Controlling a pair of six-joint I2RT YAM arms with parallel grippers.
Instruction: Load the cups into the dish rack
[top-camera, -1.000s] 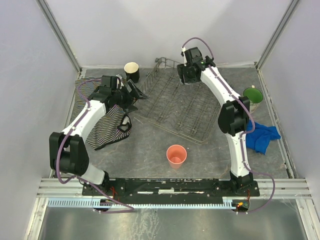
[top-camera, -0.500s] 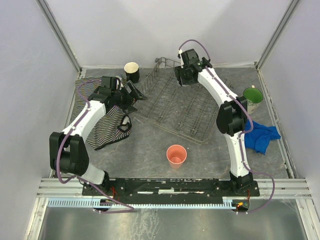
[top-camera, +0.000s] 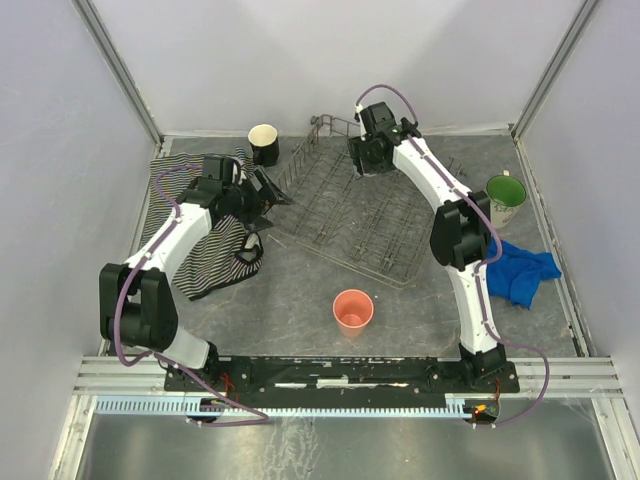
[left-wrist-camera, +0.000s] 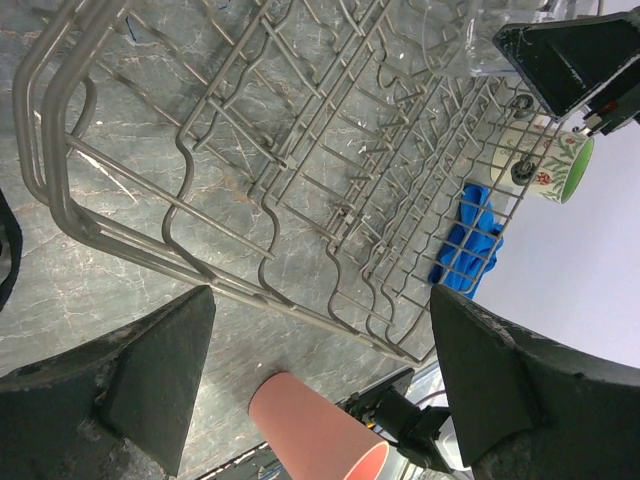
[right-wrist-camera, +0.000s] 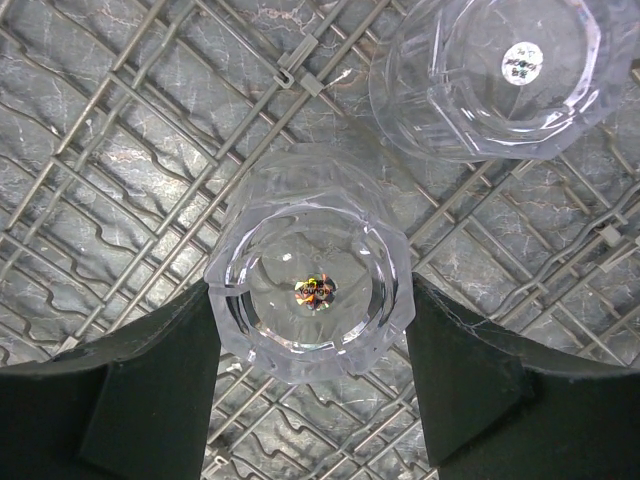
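Clamping 1 clear glass, right fingers overlook a racked glass.

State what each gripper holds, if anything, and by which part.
The right gripper holds a small clear glass by its side walls, over the dish rack. The left gripper is open and holds nothing.

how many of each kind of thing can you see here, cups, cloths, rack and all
clear faceted glasses: 2
ceramic mugs, black with cream inside and cream floral with green inside: 2
salmon-pink plastic tumbler: 1
grey wire dish rack: 1
cloths, striped and blue: 2
total: 8
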